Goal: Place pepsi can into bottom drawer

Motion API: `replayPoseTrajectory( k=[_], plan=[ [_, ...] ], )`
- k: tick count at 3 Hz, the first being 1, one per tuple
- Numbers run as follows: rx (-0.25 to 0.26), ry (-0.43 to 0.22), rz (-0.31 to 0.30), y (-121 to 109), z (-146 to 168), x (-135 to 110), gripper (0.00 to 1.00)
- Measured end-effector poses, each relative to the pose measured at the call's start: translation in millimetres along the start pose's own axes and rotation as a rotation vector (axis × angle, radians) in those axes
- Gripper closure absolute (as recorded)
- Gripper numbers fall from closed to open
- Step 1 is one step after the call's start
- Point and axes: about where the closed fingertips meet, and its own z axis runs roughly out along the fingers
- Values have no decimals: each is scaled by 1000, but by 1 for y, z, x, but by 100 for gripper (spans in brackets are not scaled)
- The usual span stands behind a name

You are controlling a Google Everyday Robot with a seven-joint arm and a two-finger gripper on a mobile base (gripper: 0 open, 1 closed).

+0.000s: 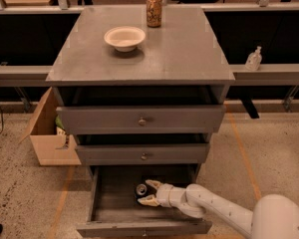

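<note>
Reaching into the open bottom drawer (107, 210) from 4 o'clock, the white arm (217, 210) puts the gripper (146, 193) low over the drawer floor, near the middle of the tray and a bit toward the back. Pepsi can (141, 188) stands upright on the drawer floor, silver top facing up, right at the mouth of the gripper, at 9 o'clock from the wrist. Jaws look released: the cream fingers (150, 201) are spread apart, one at 12 o'clock of the can and one at 6 o'clock, with the gap wider than the can; can't tell if either pad touches it. Bottom drawer is pulled out toward the camera, its front panel at the lower edge of the view. Middle drawer (142, 154) and top drawer (139, 119) sit above it, each with a small round knob, the top one pulled out slightly. On the grey cabinet top (189, 54), a white bowl (124, 37) sits left of centre and a tan-gold patterned can (154, 9) stands at 1 o'clock from the bowl, near the back edge. Cardboard box (47, 133) is on the floor at 9 o'clock of the cabinet. Clear pump bottle (253, 59) stands on the ledge at 3 o'clock of the cabinet top.
</note>
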Motion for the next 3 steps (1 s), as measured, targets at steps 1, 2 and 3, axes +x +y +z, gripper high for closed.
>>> replayPoseTrajectory(
  k=[1, 2, 3],
  plan=[
    [30, 45, 30, -1, -51, -5, 33],
    [101, 69, 58, -1, -98, -6, 44],
    [207, 88, 58, -8, -151, -15, 69]
  ],
)
